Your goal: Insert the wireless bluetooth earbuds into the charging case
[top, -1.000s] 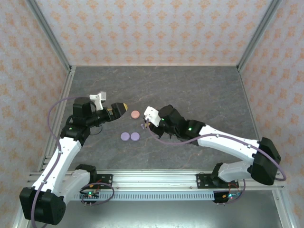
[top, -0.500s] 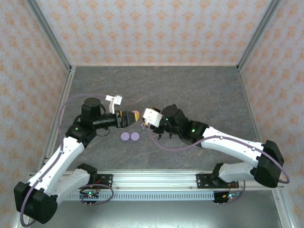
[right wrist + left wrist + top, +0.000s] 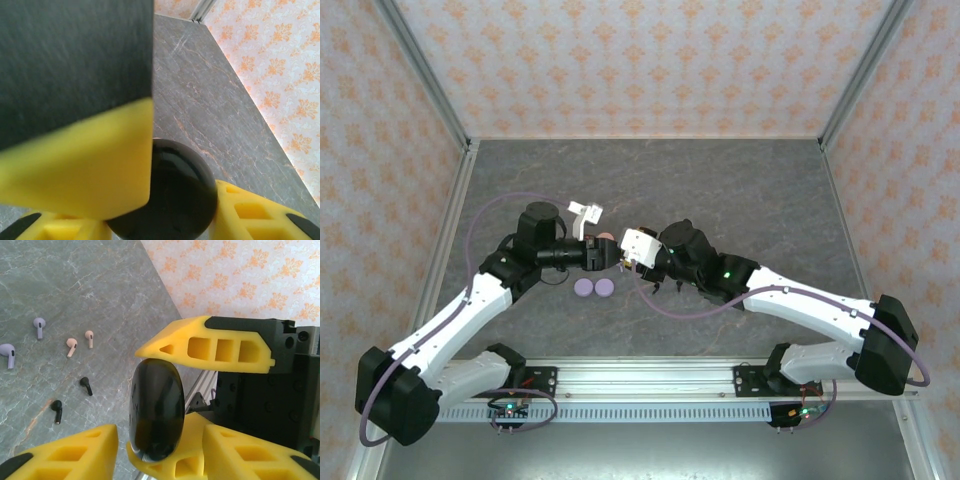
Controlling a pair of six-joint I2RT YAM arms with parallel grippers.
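Left pincer (image 3: 604, 253) nearer, astride the black charging case (image 3: 155, 410)

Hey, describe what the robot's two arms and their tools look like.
The left arm and right arm are white shells with black joints, each trailing a lilac cable. The left tool and right tool have yellow fingers with cut-out windows on black bodies. A green light dots the right arm.

The glossy black charging case (image 3: 156, 410) stands on edge between yellow fingers (image 3: 181, 348); lilac, pink and black earbuds (image 3: 71, 345) lie loose beyond.
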